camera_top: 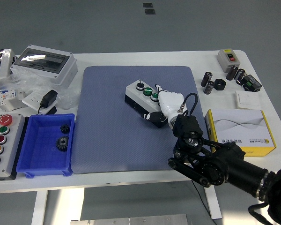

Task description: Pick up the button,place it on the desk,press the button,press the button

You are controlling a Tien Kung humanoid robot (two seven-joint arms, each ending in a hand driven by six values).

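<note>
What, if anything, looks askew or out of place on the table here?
The button box sits skewed on the blue mat, not square to its edges. Its right end is hidden under the right robot hand, which grips it. The clutter along the table's edges looks merely untidy; nothing is spilled or visibly damaged.

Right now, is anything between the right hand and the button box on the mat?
Nothing visible. The right hand is already on the right end of the button box, fingers over its top, thumb at its front side. The box sits on the blue mat with bare mat all around it.
</note>
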